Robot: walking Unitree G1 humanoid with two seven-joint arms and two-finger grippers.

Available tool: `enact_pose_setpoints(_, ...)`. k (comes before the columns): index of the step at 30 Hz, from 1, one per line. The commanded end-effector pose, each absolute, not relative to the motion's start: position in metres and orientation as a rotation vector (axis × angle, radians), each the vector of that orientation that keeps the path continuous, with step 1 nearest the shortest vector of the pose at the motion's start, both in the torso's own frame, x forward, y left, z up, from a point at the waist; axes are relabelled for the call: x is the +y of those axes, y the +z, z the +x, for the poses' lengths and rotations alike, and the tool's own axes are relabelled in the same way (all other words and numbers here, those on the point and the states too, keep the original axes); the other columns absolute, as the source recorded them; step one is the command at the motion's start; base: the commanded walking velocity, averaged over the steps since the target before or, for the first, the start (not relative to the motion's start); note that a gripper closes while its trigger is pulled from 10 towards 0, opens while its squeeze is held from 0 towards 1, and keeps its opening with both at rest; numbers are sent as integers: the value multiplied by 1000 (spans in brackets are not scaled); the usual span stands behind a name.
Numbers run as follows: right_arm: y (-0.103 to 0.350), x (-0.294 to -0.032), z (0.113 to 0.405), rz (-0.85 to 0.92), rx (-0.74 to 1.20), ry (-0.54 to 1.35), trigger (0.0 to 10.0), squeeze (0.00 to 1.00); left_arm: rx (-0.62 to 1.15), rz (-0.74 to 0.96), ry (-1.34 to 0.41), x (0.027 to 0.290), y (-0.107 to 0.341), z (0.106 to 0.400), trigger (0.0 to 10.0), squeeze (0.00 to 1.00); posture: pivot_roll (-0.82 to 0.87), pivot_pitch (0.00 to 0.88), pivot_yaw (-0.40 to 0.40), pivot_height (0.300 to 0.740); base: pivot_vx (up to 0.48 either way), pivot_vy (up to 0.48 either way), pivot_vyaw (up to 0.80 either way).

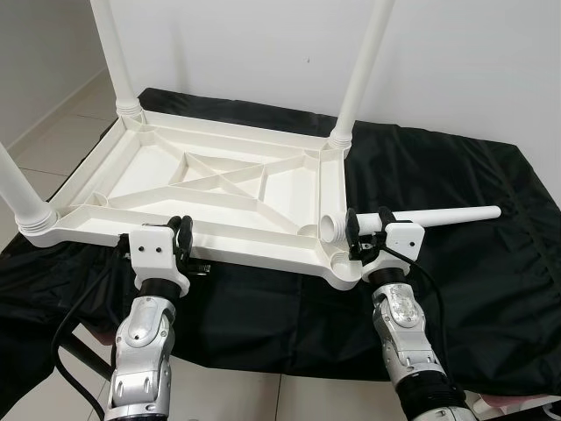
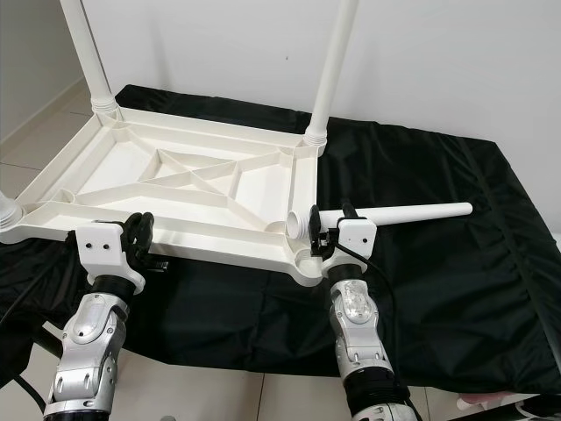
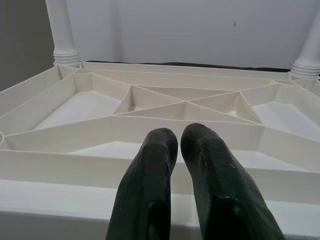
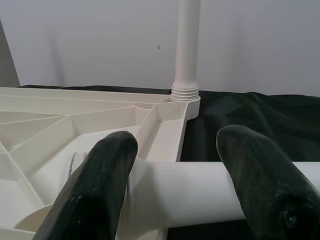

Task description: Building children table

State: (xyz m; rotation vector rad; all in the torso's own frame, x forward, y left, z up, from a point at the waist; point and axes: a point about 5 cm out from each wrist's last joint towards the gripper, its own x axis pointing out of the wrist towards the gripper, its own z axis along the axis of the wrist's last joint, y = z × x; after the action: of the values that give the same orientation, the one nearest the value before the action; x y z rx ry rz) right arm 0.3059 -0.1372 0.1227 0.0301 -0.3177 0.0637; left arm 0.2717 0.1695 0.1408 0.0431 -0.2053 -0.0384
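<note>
White tabletop [image 1: 210, 189] upturned | right fingers [image 4: 260, 175] open across loose leg [image 1: 421, 219] at corner | left fingers [image 3: 155, 165] clenched at near edge

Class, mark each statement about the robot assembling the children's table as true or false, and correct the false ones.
1. The tabletop lies upside down on a black cloth. True.
2. All four legs are already fitted. False: three legs stand in corner sockets; the loose leg lies sideways.
3. The right gripper has its fingers open across the loose leg. True.
4. The loose leg's wide end points away from the tabletop. False: its wide end lies by the near right corner socket, its narrow end out over the cloth.
5. The left gripper holds a leg. False: its fingers are together with nothing between them, at the tabletop's near edge.
</note>
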Motion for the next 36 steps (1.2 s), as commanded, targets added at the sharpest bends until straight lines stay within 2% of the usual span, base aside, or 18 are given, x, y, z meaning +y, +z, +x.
enact_pose_setpoints(1,123,-132,307,31,-308,85,10000,0,-173,38,24,173,137,275,10000,0,32,0,-26,740,0,0,0)
enact_pose_setpoints(15,124,-137,303,-33,-337,106,10000,0,-140,-14,-12,172,133,285,10000,0,-22,0,5,740,0,0,0)
enact_pose_setpoints(24,125,-143,300,-41,-349,102,10000,0,-144,-19,-23,171,132,285,10000,0,-20,0,-3,740,0,0,0)
enact_pose_setpoints(36,121,-145,288,-59,-352,87,10000,0,-161,-14,-3,171,128,263,10000,0,17,2,-45,740,0,0,0)
